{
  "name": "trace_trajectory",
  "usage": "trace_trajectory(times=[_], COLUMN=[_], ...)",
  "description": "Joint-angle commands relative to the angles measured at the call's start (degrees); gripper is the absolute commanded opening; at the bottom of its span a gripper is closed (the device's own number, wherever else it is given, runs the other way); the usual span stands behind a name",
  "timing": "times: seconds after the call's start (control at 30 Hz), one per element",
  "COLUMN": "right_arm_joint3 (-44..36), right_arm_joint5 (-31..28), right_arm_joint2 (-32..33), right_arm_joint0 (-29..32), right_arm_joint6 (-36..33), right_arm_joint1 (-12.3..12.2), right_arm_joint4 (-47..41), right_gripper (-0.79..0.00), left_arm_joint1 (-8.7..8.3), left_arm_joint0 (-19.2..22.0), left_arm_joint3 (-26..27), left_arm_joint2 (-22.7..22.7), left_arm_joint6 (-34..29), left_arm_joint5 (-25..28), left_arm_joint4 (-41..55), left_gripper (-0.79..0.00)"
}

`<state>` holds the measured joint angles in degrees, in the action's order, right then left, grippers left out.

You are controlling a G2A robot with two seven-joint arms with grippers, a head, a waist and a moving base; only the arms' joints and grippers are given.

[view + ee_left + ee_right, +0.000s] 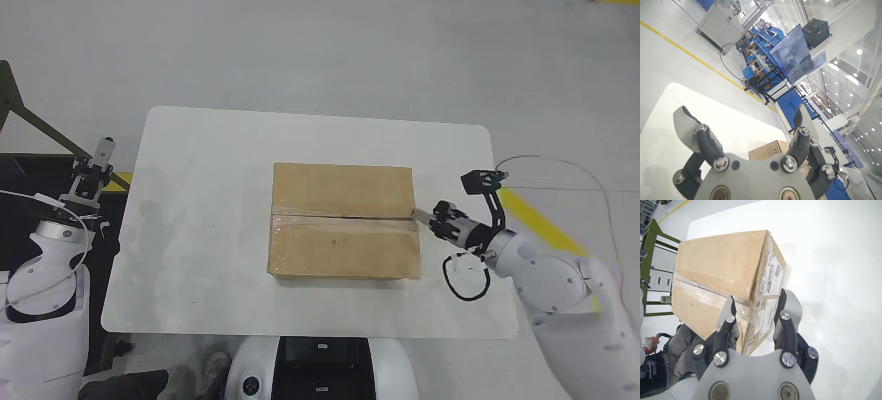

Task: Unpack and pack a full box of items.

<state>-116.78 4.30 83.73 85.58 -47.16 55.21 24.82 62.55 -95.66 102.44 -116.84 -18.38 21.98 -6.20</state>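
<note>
On the table (200, 200), the box (343, 220) sits shut, taped along its seam.

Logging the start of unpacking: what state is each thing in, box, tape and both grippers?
Box: shut, flat on the table.
Tape: unbroken along the top seam.
Left gripper: open, empty, beside the table.
Right gripper: open, empty, at the taped end of the Box.
</note>
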Motion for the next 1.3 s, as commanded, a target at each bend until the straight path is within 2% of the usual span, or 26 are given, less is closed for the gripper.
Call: trace_trajectory(times=[0.0, 0.07, 0.1, 0.13, 0.17, 0.33, 0.53, 0.87, 1.27], right_arm_joint3=[-0.88, -1.74, -2.07, -2.38, -2.61, -2.74, -2.03, -0.01, 4.69], right_arm_joint5=[-0.31, -0.88, -1.22, -1.72, -2.31, -5.77, -4.86, -4.22, 0.59], right_arm_joint2=[1.54, 2.81, 3.40, 3.84, 4.21, 3.60, -0.55, -9.07, -23.91], right_arm_joint0=[1.11, 2.21, 2.69, 3.12, 3.46, 3.73, 1.36, -4.69, -18.43], right_arm_joint6=[0.90, 2.01, 2.61, 3.03, 3.25, 0.19, -2.81, -1.46, -2.44], right_arm_joint1=[-0.05, -0.05, -0.04, -0.03, -0.02, 0.02, 0.25, 1.57, 4.40], right_arm_joint4=[-1.05, -2.31, -2.99, -3.78, -4.55, -10.28, -12.34, -20.25, -22.17], right_gripper=[-0.403, -0.462, -0.529, -0.680, -0.785, -0.785, -0.785, -0.785, -0.785], left_arm_joint1=[0.00, 0.00, 0.00, 0.00, 0.00, 0.00, 0.00, 0.00, 0.00], left_arm_joint0=[0.00, 0.00, 0.00, 0.00, 0.00, 0.00, 0.00, 0.00, 0.00], left_arm_joint3=[0.00, 0.00, 0.00, 0.00, 0.00, 0.00, 0.00, 0.00, 0.00], left_arm_joint2=[0.00, 0.00, 0.00, 0.00, 0.00, 0.00, 0.00, 0.00, 0.00], left_arm_joint6=[0.00, 0.00, 0.00, 0.00, 0.00, 0.00, 0.00, 0.00, 0.00], left_arm_joint5=[0.00, 0.00, 0.00, 0.00, 0.00, 0.00, 0.00, 0.00, 0.00], left_arm_joint4=[0.00, 0.00, 0.00, 0.00, 0.00, 0.00, 0.00, 0.00, 0.00], left_gripper=[0.000, 0.000, 0.000, 0.000, 0.000, 0.000, 0.000, 0.000, 0.000])
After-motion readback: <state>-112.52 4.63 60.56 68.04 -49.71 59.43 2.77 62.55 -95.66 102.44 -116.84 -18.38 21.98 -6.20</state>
